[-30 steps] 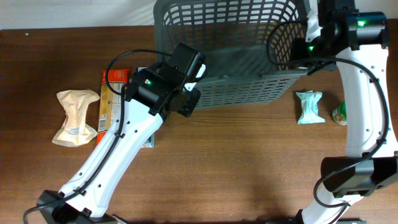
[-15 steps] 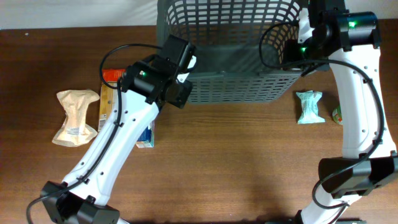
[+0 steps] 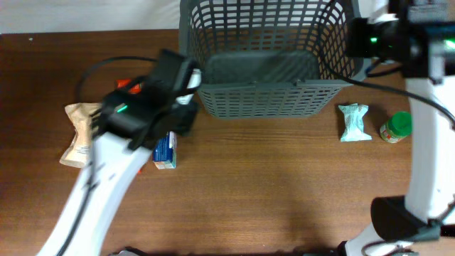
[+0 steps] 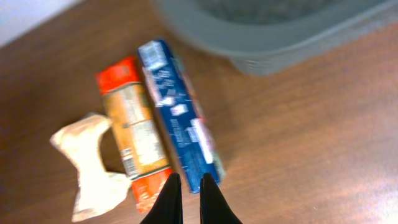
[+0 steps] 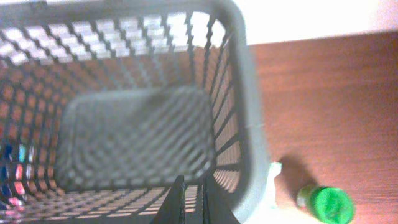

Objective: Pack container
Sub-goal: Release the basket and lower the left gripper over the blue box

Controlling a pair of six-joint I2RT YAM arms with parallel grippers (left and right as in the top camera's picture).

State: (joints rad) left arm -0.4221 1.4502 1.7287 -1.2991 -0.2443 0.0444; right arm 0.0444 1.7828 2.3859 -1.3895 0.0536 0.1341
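Note:
The dark grey mesh container [image 3: 270, 84] stands upright at the back middle of the table, and its inside looks empty. It also shows in the left wrist view [image 4: 280, 31] and in the right wrist view [image 5: 245, 112]. My left gripper [image 4: 189, 186] is shut and empty. It hovers over the near ends of an orange box [image 4: 134, 130] and a blue box [image 4: 180, 118], left of the container. In the overhead view the left gripper [image 3: 178, 117] is blurred. My right gripper [image 5: 191, 199] is shut, empty and above the container's wall near its right side [image 3: 362, 39].
A crumpled beige packet [image 3: 78, 117] lies left of the orange box [image 3: 126, 84] and the blue box [image 3: 165, 148]. A pale teal packet [image 3: 353, 121] and a green-capped bottle [image 3: 396, 126] lie right of the container. The table's back edge runs behind the container.
The container has stayed upright. My left arm has swung left, away from the container and over the boxes. My right arm has shifted at the container's right side.

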